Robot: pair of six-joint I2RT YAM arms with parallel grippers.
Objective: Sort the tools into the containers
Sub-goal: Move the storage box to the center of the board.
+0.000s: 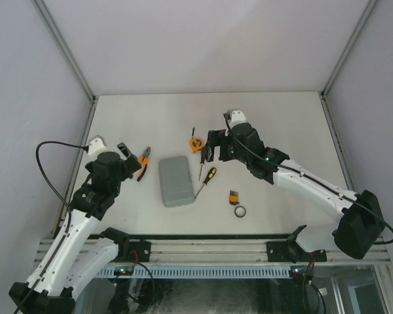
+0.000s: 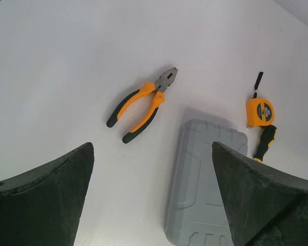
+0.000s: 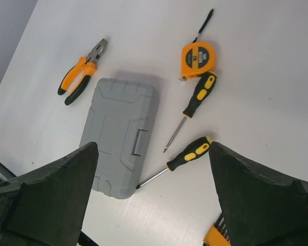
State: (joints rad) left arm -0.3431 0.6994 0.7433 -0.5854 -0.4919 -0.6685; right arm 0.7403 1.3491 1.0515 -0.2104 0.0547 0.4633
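Observation:
The grey tool case (image 1: pixel 177 181) lies shut in the middle of the table. The orange-handled pliers (image 1: pixel 144 163) lie left of it. The orange tape measure (image 1: pixel 196 144), two screwdrivers (image 1: pixel 200 167) (image 1: pixel 207 178), the bit set (image 1: pixel 234 196) and the dark ring (image 1: pixel 240 211) lie to its right. My left gripper (image 1: pixel 131 160) is open and empty, above the pliers (image 2: pixel 143 105) and the case (image 2: pixel 205 189). My right gripper (image 1: pixel 209 147) is open and empty, above the tape measure (image 3: pixel 198 59), both screwdrivers (image 3: pixel 195 102) (image 3: pixel 187 156) and the case (image 3: pixel 122 136).
White table with grey walls at the left, right and back. A metal rail (image 1: pixel 209 247) runs along the near edge. A black cable (image 1: pixel 49 173) loops from the left arm. The bit set's corner (image 3: pixel 215 237) shows by the right finger.

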